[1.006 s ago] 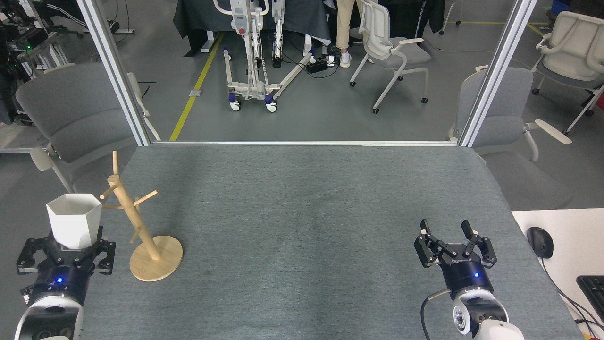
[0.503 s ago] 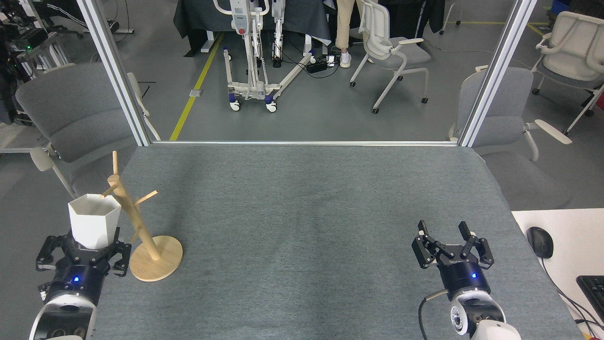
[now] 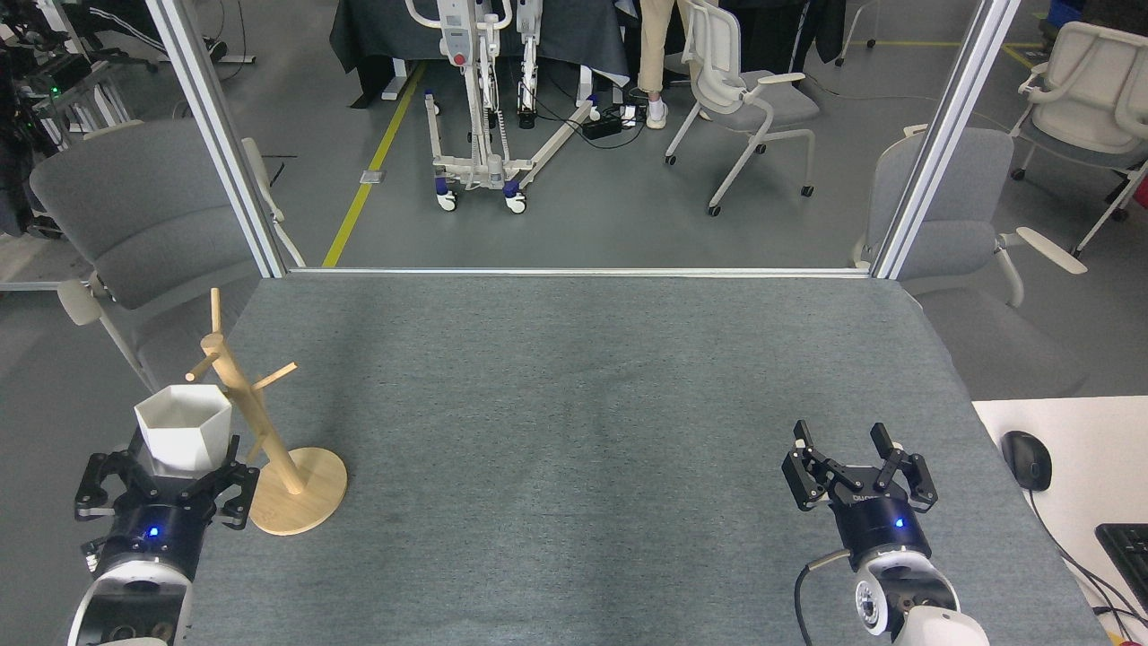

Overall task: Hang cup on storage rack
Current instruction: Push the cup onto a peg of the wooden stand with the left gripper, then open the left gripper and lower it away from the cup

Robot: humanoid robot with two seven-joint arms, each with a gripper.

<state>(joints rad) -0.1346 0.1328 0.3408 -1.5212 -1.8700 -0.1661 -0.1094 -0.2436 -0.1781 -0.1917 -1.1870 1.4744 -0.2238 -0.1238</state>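
The white faceted cup (image 3: 184, 427) stands upright, rim up, in my left gripper (image 3: 169, 470), which is shut on its lower part at the table's near left corner. The cup's right side sits right against the slanted post of the wooden storage rack (image 3: 254, 422); I cannot tell if they touch. The cup's tab with the hole is hidden. The rack's thin pegs stick out above and to the right of the cup, and its round disc base (image 3: 309, 498) rests on the grey mat. My right gripper (image 3: 848, 446) is open and holds nothing at the near right.
The grey mat (image 3: 574, 404) covers the table. A white desk with a mouse (image 3: 1025, 459) and keyboard (image 3: 1126, 547) adjoins the right edge. Metal frame posts (image 3: 224, 152) stand at the far corners, with grey chairs (image 3: 134, 224) beyond.
My left gripper has carried the cup to the right and down, from left of the rack to right beside its post. The right gripper has sunk slightly.
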